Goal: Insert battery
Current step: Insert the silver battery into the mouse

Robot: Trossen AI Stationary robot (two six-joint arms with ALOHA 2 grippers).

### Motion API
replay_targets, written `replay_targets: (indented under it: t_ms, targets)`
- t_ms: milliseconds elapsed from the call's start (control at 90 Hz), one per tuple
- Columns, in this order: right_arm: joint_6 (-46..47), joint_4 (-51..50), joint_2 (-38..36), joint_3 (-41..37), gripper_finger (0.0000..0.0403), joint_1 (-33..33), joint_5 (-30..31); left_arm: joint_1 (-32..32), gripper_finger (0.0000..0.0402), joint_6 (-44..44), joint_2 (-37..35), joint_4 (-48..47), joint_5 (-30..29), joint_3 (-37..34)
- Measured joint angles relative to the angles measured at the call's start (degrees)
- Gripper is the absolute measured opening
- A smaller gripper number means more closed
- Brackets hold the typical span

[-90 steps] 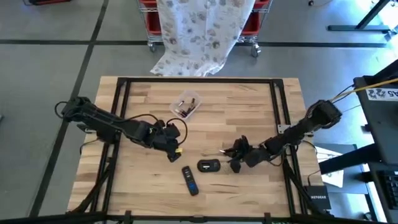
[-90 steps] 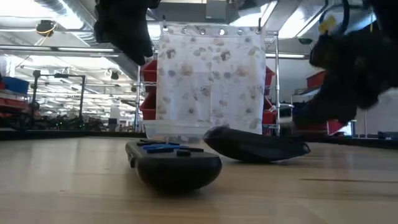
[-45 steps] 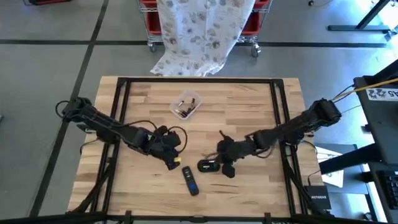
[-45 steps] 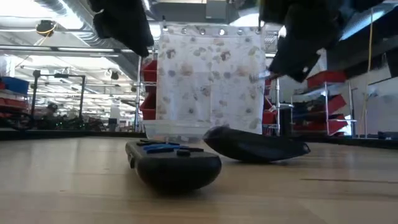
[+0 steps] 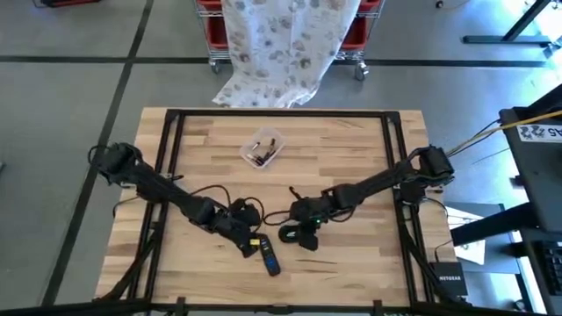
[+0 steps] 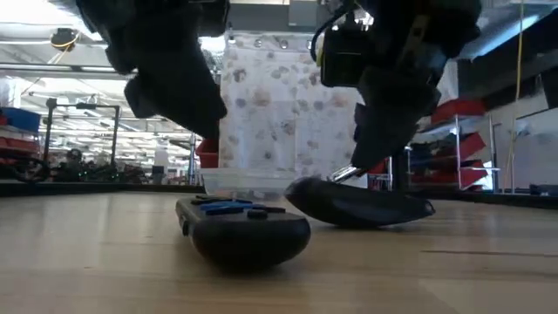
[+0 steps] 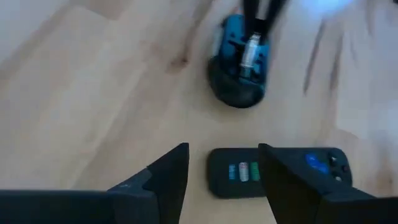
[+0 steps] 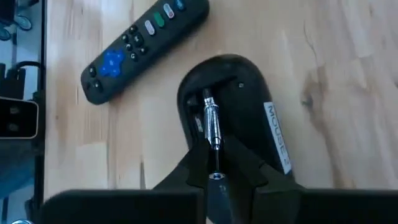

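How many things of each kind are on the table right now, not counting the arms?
Remote control: 1
Computer mouse, flipped over with its battery bay open: 1
Battery, held by the right gripper at the mouse's bay: 1
Clear plastic container with small items inside, too small to count: 1
Total: 4

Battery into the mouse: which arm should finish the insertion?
Right. The right gripper holds the battery with its tip at the open compartment of the mouse. The left gripper is open, hovering by the remote.
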Motion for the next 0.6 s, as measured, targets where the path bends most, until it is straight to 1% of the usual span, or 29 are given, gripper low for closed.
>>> replay_targets:
  t_ms: [133, 289, 600]
  targets:
    - [1.18, -2.6, 0.18, 0.64, 0.0006, -0.32, 0.3, 0.04, 0.0172, 2.8, 3.11, 4.23, 0.01, -0.05]
    - [1.96, -2.74, 0.1, 0.73, 0.0006, -0.33, 0.83, 0.04, 0.0172, 4.36, 5.99, 9.76, 0.17, -0.07]
    - [3.47, -2.34, 0.16, 0.77, 0.0006, -0.7, 3.51, 1.95, 0.0172, 5.82, 10.79, 13.47, 0.65, -0.07]
